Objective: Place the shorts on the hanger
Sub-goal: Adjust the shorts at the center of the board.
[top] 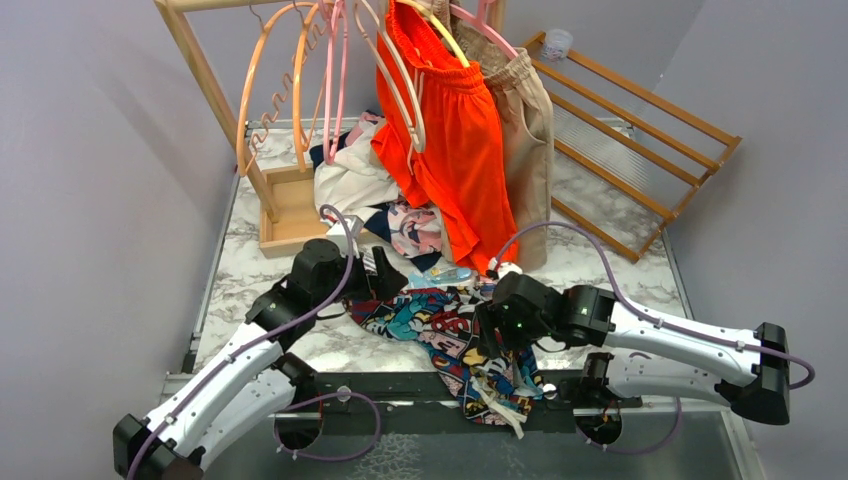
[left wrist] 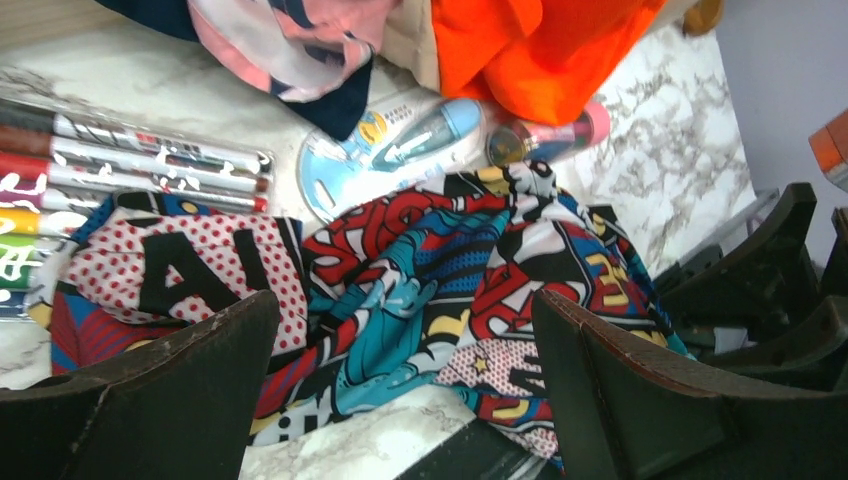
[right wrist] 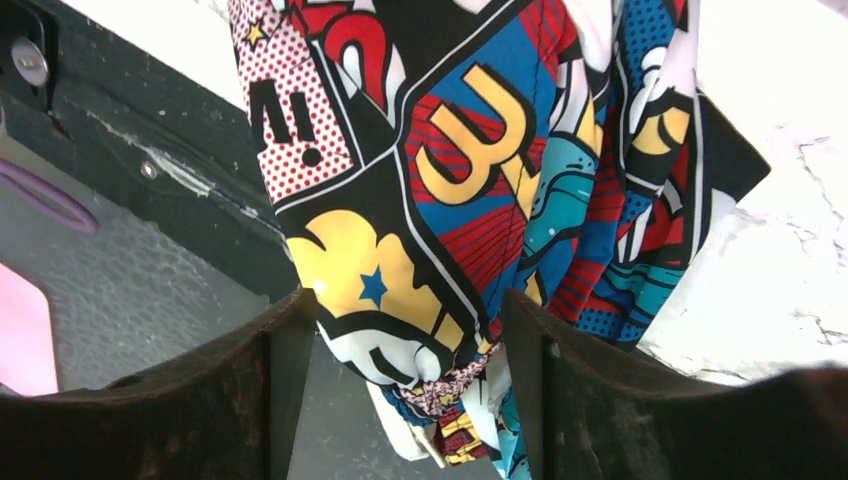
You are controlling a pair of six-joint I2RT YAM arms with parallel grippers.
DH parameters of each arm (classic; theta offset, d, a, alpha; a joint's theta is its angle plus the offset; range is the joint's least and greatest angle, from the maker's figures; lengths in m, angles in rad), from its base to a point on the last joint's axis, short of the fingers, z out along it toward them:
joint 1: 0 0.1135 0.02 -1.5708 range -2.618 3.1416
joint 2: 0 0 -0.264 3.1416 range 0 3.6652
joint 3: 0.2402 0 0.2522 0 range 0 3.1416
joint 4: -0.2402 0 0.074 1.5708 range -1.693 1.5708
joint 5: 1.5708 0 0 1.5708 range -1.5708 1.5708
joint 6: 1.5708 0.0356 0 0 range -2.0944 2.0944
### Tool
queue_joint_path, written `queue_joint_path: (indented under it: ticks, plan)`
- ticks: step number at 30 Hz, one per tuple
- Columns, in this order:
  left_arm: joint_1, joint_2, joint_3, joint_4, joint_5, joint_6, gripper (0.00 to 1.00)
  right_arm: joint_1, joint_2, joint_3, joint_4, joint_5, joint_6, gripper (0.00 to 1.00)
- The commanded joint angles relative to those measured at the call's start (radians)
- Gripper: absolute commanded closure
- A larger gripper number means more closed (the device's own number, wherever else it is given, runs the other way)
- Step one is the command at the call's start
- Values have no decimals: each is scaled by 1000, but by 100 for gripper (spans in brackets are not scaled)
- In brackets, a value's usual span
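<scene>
Two left fingers released above shorts; right fingers, wrist view only, astride overhang, grip unclear.

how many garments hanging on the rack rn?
2. Plain bright orange fabric shorts hang near the middle of the wooden rack; plain beige fabric shorts hang just right of them, partly behind. Others could be hidden behind these two.

The top view looks down from high behind the near edge, across the table. Both wrist views face the comic-print shorts closely; all three share them.
</scene>
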Motion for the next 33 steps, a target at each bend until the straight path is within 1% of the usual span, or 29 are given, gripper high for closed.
queue_joint_path:
  ticks: [1, 5, 6, 8, 9, 10, 11, 13, 16, 19, 22, 26, 27, 29, 30, 31, 32, 33]
  plan:
    - [-64, 18, 63, -50, -39, 33, 1, 5, 7, -20, -30, -84, 30, 36]
    - [-104, 60, 134, -91, -83, 101, 2, 5, 30, -55, 38, -116, 24, 58]
    - [-108, 76, 154, -92, -84, 116, 2, 3, 44, -53, 56, -121, 22, 62]
    - [-114, 107, 199, -93, -82, 153, 1, 5, 77, -32, 79, -116, 8, 74]
    - [-116, 122, 221, -94, -81, 172, 1, 4, 93, -14, 85, -104, 1, 82]
    - [-117, 133, 245, -92, -83, 195, 1, 4, 109, 13, 87, -82, -8, 92]
    - [-117, 137, 263, -87, -90, 217, 1, 4, 121, 42, 86, -43, -13, 98]
    - [-117, 131, 287, -69, -103, 256, 1, 5, 141, 124, 99, 32, -59, 99]
    - [-118, 80, 287, -26, -100, 298, 1, 3, 187, 272, 124, 152, -151, 99]
    - [-118, 12, 261, 20, -58, 328, 1, -3, 269, 412, 170, 194, -253, 99]
    - [-117, -58, 226, 45, -30, 331, 1, -26, 351, 483, 282, 134, -340, 99]
    - [-117, -131, 167, 52, -46, 299, 1, -58, 475, 526, 405, -28, -385, 99]
    - [-117, -149, 155, 49, -50, 289, 1, -59, 502, 535, 411, -50, -384, 91]
    - [-118, -174, 135, 38, -49, 271, 1, -60, 529, 541, 406, -69, -373, 62]
    - [-118, -184, 125, 33, -49, 264, 1, -58, 524, 529, 406, -66, -364, 50]
    - [-117, -189, 118, 25, -51, 259, 1, -60, 510, 511, 409, -52, -356, 42]
    - [-117, -191, 113, 20, -52, 255, 1, -59, 487, 487, 412, -35, -350, 36]
    - [-117, -189, 111, 16, -55, 253, 1, -59, 448, 456, 407, -13, -344, 33]
